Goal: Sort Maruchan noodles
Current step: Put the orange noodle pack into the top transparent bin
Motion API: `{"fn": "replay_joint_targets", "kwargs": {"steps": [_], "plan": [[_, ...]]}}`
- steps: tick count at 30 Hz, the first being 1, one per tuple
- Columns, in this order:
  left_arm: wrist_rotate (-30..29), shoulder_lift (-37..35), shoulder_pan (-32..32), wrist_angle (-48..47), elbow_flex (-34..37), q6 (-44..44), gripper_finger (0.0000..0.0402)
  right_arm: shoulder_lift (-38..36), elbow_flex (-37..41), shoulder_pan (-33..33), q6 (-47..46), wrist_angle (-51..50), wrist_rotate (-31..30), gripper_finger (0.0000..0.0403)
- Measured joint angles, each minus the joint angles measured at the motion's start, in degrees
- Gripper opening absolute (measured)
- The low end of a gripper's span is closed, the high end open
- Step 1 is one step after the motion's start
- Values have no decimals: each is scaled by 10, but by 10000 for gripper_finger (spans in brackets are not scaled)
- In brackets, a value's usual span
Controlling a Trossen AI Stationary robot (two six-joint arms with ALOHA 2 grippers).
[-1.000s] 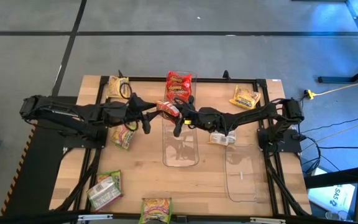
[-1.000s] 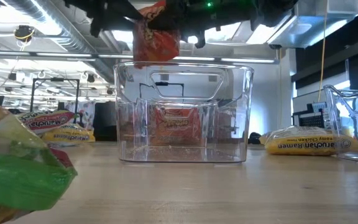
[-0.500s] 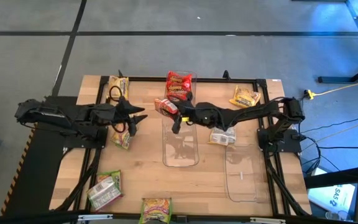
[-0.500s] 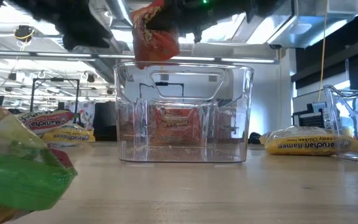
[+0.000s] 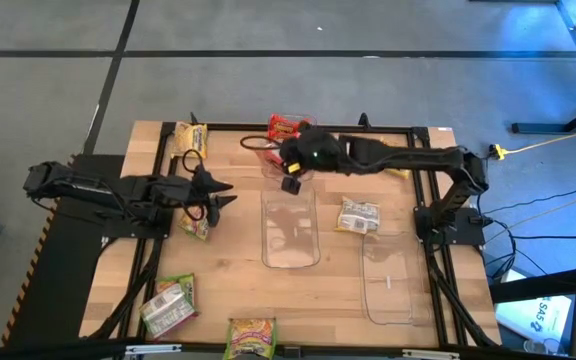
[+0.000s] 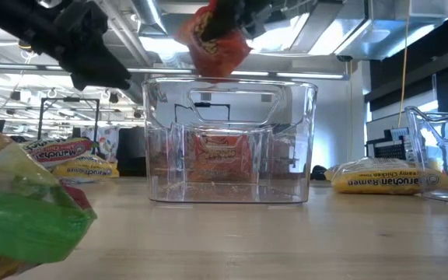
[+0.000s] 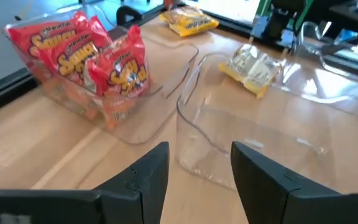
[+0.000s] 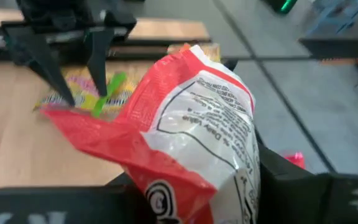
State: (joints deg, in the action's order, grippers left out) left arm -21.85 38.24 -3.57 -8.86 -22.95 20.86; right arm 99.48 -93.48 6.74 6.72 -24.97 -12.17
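Right gripper: closed on a red Maruchan packet, held aloft just over the far end of the middle clear bin, close to the red-packet bin behind it.
Grip: pinched at one end of the wrapper, rest of the packet hanging loose and crumpled in the right wrist view.
Left gripper: spread open and empty, hovering left of the middle clear bin, just beside a green/pink packet.
Red-packet bin: partly filled with upright red packets at the far end, room left.
Other packets: a yellow one right of the middle clear bin; yellow ones at the far left and behind the right arm, hard to make out; green/pink ones and toward the near edge of the table.
Second clear bin: right of the middle one, no packet inside.
Risk, wrong bin: packet hung over the boundary between two bins; a release here would likely drop it into the middle bin.
Risk, snag: limp wrapper could catch on the rim or the upright packets and tip out.
Risk, slip: edge grip on slick plastic could let go early.
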Motion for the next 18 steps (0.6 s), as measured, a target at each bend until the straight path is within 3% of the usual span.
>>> {"fn": "replay_joint_targets", "kwargs": {"steps": [5, 18], "plan": [[-1, 1, 0, -1, 13, 1, 166, 0, -38, 26, 7, -58, 49, 122], [-1, 0, 0, 11, 17, 15, 166, 32, -42, 139, 23, -106, 219, 122]]}}
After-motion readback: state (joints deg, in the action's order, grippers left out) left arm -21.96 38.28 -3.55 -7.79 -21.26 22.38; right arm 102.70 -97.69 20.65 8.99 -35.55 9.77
